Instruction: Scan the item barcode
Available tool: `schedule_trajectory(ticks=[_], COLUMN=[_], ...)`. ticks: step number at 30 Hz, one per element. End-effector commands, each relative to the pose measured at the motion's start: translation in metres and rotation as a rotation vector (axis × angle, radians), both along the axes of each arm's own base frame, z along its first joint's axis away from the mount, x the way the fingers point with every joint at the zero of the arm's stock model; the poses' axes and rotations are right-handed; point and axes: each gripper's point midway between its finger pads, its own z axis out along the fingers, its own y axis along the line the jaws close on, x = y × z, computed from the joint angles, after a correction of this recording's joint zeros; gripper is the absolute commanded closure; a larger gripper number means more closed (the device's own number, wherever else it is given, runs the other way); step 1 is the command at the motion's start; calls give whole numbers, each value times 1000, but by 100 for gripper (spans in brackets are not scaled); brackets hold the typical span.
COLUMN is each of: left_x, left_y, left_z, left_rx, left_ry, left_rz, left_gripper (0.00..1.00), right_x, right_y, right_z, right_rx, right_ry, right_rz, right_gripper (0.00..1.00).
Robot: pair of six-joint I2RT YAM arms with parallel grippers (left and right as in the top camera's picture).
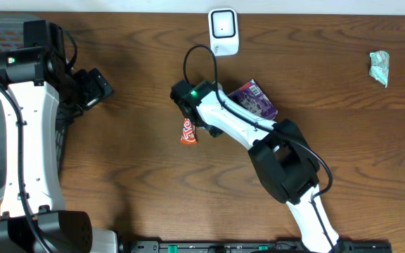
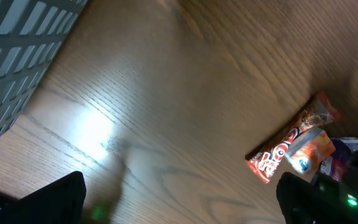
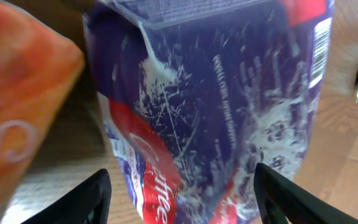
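Barcode scan: not yet made; item near the reader but not presented to it.
You have the purple packet (image 1: pixel 255 98), judged to be the item, partly under your right arm on the tabletop (image 1: pixel 343 147), near the white scanner (image 1: pixel 223 29). Lifting, presenting and scanning look outstanding. Right gripper (image 3: pixel 180 202): fingers apart with that packet between them; you cannot tell if they press on it. Left gripper (image 2: pixel 179 205): wide open, empty, over bare wood. Orange packet (image 1: pixel 188 132): beside the right wrist. Grey basket (image 2: pixel 17 43), left-arm side: contents out of view.
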Motion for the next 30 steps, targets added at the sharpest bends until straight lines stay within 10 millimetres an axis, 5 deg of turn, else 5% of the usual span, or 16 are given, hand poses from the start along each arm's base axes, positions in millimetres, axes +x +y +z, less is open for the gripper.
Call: schedule_trajectory(ticks=[1, 5, 13, 20, 30], left_x=[-1, -1, -1, -1, -1], left_y=[3, 3, 3, 3, 3], left_z=[-4, -4, -4, -4, -4], left_rx=[10, 10, 10, 10, 10], left_ry=[16, 16, 16, 16, 16], left_rz=[5, 5, 5, 5, 5], left_gripper=[2, 2, 2, 2, 2], right_x=[-1, -4, 2, 15, 27], right_y=[-12, -14, -8, 5, 46], right_z=[-7, -24, -24, 11, 66], right_rx=[-44, -34, -1, 165, 839], right_ry=[-47, -58, -78, -8, 350], right_rz=[-20, -21, -26, -93, -61], right_gripper=[32, 38, 99, 99, 99])
